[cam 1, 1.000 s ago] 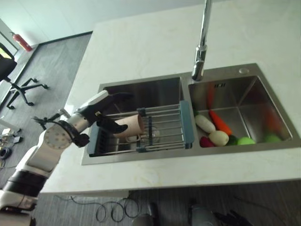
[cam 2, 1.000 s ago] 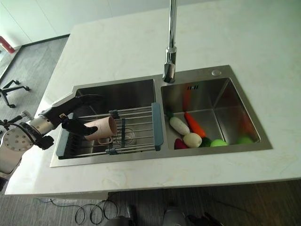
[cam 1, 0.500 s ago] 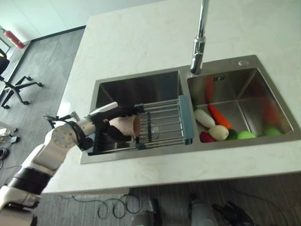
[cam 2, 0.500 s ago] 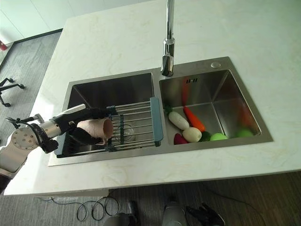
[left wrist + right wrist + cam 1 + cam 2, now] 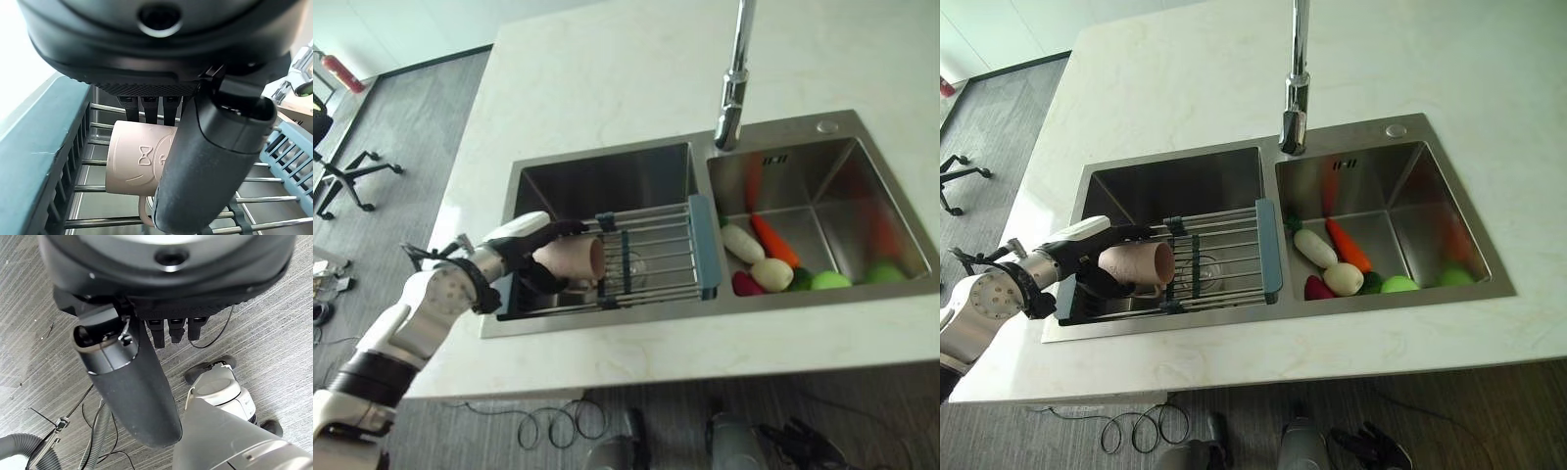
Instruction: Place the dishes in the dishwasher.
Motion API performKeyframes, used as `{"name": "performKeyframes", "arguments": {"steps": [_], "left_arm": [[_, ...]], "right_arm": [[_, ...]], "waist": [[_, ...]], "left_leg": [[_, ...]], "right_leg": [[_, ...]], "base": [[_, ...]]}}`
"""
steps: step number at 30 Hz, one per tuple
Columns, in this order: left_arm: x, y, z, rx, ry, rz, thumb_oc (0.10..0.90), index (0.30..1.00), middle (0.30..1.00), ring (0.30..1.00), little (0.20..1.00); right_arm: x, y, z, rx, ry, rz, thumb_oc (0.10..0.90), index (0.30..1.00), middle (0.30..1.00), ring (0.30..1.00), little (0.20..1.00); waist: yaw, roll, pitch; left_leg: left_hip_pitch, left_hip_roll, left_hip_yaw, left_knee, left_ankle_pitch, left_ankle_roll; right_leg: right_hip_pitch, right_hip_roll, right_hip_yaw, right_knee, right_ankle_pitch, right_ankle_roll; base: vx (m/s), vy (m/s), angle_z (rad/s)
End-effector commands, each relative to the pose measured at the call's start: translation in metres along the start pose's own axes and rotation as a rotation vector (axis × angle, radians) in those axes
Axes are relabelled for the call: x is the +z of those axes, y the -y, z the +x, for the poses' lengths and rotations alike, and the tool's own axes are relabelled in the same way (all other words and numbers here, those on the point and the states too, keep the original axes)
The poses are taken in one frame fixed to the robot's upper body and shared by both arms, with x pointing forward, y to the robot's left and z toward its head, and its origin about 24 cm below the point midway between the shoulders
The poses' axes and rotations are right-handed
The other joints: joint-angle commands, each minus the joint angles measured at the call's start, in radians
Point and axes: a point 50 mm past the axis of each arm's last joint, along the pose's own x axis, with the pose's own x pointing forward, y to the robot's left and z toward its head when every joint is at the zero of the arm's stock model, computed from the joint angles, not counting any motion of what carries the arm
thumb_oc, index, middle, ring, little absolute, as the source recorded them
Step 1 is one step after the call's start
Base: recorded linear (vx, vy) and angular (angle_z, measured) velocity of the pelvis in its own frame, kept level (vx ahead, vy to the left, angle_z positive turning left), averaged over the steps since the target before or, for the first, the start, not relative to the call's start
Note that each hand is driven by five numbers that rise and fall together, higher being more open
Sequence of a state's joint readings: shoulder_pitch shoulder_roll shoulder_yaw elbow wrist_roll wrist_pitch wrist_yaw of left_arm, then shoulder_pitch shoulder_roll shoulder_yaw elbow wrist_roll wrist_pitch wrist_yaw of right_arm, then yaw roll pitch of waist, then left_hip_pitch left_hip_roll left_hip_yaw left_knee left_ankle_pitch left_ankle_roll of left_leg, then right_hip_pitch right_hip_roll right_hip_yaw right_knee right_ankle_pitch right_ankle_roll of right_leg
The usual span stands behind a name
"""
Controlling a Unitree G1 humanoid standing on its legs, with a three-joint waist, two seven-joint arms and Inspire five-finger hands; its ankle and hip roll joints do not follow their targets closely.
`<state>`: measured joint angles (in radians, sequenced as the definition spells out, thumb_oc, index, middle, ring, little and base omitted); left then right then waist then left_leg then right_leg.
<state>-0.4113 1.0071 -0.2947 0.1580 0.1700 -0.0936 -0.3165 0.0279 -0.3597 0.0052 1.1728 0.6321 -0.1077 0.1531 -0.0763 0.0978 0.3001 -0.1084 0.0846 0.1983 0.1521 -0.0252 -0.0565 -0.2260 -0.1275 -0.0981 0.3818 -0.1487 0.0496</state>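
The left arm reaches in from the lower left, its forearm lying across the pale countertop point(image 5: 607, 78) at the sink's left edge, and the left hand point(image 5: 522, 257) stretches out over the left basin point(image 5: 1175, 186) of the steel double sink. Its fingers and thumb are around a pink mug point(image 5: 1136, 266), with the thumb lying across the mug's side in the left wrist view and the fingers on the far side. The mug lies on its side, its open mouth facing the faucet side, at the left end of a wire drying rack point(image 5: 656, 259) with blue-grey end pieces that spans the left basin; whether it rests on the bars or is held just above them I cannot tell. It is pale matt pink with a small bow mark pressed into its wall, and its handle points down toward the bars. The right hand point(image 5: 132, 382) hangs over the grey floor, its fingers relaxed and holding nothing. In the right basin lie toy vegetables point(image 5: 1351, 269), a carrot and a white radish among them, below the chrome faucet point(image 5: 1296, 88).
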Motion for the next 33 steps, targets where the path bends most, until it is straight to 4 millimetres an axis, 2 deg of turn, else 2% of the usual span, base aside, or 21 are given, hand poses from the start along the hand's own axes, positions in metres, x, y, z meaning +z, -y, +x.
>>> {"name": "performKeyframes", "arguments": {"steps": [1,12,20,33], "left_arm": [[0.008,-0.062,-0.014,0.229,0.019,0.132,0.8,0.9,0.9,0.9,0.9],[0.012,-0.058,-0.007,0.219,0.04,0.036,0.8,0.9,0.9,0.9,0.9],[0.02,-0.052,-0.001,0.208,0.061,0.043,0.8,0.9,0.9,0.9,0.9],[0.033,-0.057,0.002,0.197,0.113,0.058,0.8,0.9,0.9,0.9,0.9]], "right_arm": [[0.009,0.007,-0.002,-0.006,0.06,0.022,0.8,0.9,0.9,0.9,0.9],[0.014,0.001,-0.001,0.023,0.078,0.017,0.8,0.9,0.9,0.9,0.9],[0.013,-0.006,0.001,0.04,0.07,0.017,0.8,0.9,0.9,0.9,0.9],[0.013,-0.005,0.001,0.032,0.05,0.017,0.8,0.9,0.9,0.9,0.9]], "waist": [[-0.01,-0.022,-0.025],[-0.02,-0.028,0.002],[-0.026,-0.029,0.011],[-0.036,-0.022,0.017]], "left_leg": [[-0.041,-0.01,-0.064,0.148,-0.176,0.021],[-0.056,-0.012,-0.062,0.148,-0.174,0.025],[-0.058,-0.014,-0.061,0.148,-0.173,0.027],[-0.058,-0.017,-0.059,0.148,-0.176,0.025]], "right_leg": [[0.043,-0.043,-0.004,-0.082,-0.004,0.101],[0.023,-0.044,0.004,-0.082,0.006,0.103],[0.019,-0.043,0.008,-0.082,0.008,0.101],[0.013,-0.046,0.017,-0.082,0.011,0.104]], "base": [[0.0,0.0,0.0],[0.0,0.001,0.0],[0.0,0.0,0.0],[0.0,0.0,0.0]]}}
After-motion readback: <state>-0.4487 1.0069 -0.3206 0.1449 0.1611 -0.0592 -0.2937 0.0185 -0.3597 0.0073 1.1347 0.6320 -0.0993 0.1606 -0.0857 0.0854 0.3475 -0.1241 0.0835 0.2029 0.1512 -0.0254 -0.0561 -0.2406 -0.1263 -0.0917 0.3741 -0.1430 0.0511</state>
